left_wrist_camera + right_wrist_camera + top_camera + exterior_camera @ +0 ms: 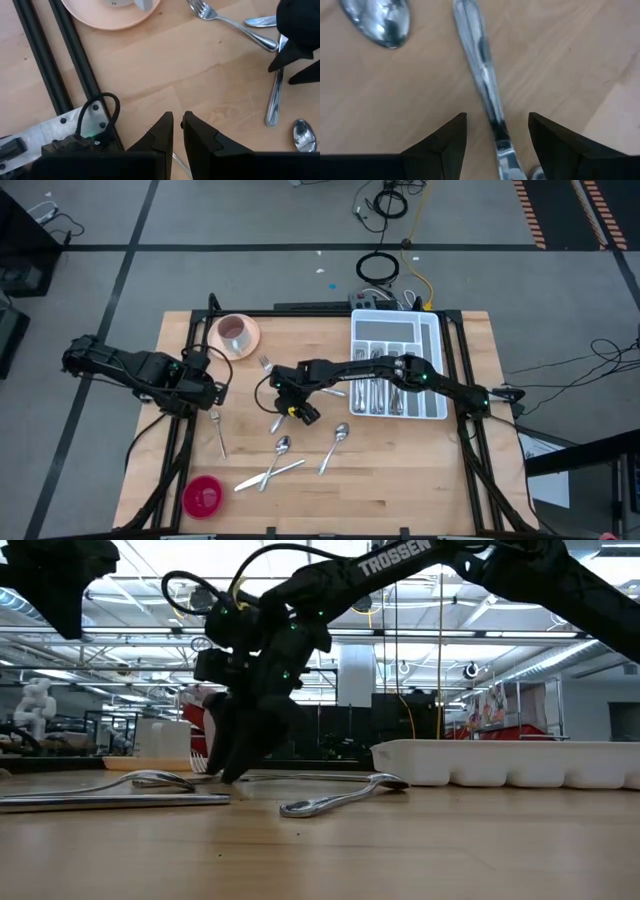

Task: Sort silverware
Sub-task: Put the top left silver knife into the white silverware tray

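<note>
Silverware lies scattered on the wooden table (pixel 400 480): a fork (pixel 218 430), two spoons (pixel 282 446) (pixel 340 434), a knife (pixel 270 473) and a fork (pixel 265 365) near the pink cup (pixel 237 332). More pieces lie in the white tray (pixel 395 365). My right gripper (pixel 497 130) is low over the table's middle and open. Its fingers stand on either side of a silver handle (pixel 482 70) lying flat, without touching it, and a spoon bowl (pixel 380 20) lies beside it. My left gripper (pixel 178 132) hangs shut at the table's left edge, with nothing seen between its fingers.
A red round object (pixel 203 495) sits at the near left corner. The black table frame (pixel 75 65) runs beneath my left gripper. The cup's saucer (pixel 115 10) is at the far left, and the tray (pixel 510 762) stands at the far right. Bare wood shows at the near right.
</note>
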